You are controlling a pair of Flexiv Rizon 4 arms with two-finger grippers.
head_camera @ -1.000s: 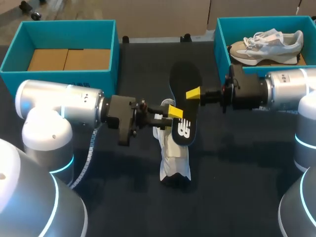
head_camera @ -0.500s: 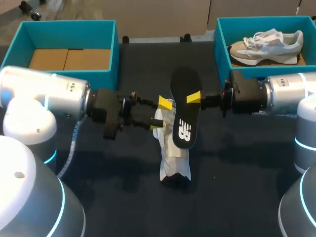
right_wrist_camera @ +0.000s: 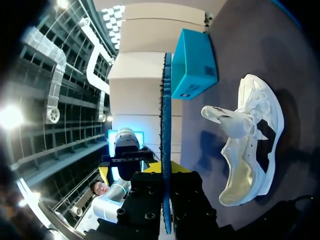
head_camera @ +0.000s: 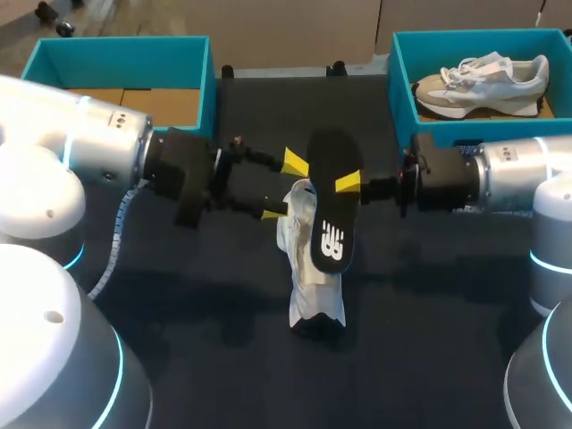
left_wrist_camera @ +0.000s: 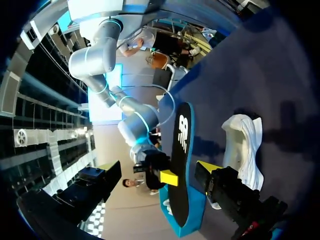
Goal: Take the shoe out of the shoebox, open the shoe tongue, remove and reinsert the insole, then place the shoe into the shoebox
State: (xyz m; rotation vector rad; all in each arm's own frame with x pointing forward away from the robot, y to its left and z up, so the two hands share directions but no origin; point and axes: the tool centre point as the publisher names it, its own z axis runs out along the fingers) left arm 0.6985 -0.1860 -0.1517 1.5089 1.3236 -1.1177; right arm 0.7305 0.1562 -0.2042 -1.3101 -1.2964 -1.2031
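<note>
1. Head view, right gripper (head_camera: 347, 184): clamped on the black insole (head_camera: 332, 214), holding it over the white shoe (head_camera: 311, 268).
2. Left gripper (head_camera: 283, 188): fingers spread wide, empty, just beside the insole.
3. White shoe: resting at the middle of the table (head_camera: 429, 313), tongue sticking out.
4. Left shoebox (head_camera: 125, 42): table's far left corner.
5. Right shoebox (head_camera: 399, 80): far right corner, containing a second shoe (head_camera: 487, 80).

The head camera looks down on the white shoe (head_camera: 310, 284) from high behind. Both wrist cameras look nearly level across the table from opposite sides, with that shoe off to one side of their views.
</note>
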